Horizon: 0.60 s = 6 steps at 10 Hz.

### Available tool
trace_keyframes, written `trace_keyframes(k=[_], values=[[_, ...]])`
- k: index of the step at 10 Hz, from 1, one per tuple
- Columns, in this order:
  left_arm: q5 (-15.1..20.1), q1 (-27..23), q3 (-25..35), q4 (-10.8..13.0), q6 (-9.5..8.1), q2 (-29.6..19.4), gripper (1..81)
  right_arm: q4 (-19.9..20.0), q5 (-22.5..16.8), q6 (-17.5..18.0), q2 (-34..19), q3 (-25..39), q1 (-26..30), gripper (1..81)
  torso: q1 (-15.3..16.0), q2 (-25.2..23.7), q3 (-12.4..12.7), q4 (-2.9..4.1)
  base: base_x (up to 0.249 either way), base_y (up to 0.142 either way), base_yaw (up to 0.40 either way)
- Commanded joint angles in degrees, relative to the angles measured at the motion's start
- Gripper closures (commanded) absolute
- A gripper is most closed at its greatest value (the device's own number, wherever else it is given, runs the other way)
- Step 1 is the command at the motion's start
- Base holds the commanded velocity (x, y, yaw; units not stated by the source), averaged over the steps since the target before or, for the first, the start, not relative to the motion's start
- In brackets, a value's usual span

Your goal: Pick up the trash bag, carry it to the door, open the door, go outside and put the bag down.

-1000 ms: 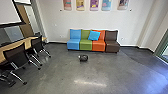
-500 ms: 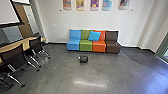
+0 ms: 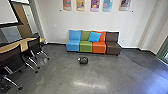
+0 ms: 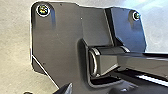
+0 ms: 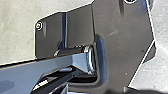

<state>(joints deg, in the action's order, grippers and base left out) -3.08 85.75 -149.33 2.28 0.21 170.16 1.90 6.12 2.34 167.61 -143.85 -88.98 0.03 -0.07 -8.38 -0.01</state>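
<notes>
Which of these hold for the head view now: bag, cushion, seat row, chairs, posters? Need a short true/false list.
1. The dark bag is on the floor. True.
2. The blue cushion lies on the floor. False: it leans on the backrests of the green seat and the orange seat.
3. The brown seat is at the right end of the row. True.
4. The black chairs are on the robot's right. False: they stand by the table on its left.
5. Posters hang above the seats. True.
</notes>
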Motion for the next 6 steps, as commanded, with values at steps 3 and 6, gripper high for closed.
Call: trace_keyframes(k=[3, 6], values=[[3.26, -1.77, 0.45, -0.17, 0.41, 0.01, 1.0, 0.12, -3.31, -0.23, -0.49, 0.33, 1.65, 1.0, 0.00, 0.00, 0.00, 0.00, 0.135, 0.000, 0.000], [3.26, -1.77, 0.45, -0.09, 0.41, 0.10, 1.0, 0.12, -3.31, -0.23, -0.49, 0.33, 1.74, 1.0, -0.02, 0.00, 0.00, 0.00, 0.135, 0.021, 0.000]])
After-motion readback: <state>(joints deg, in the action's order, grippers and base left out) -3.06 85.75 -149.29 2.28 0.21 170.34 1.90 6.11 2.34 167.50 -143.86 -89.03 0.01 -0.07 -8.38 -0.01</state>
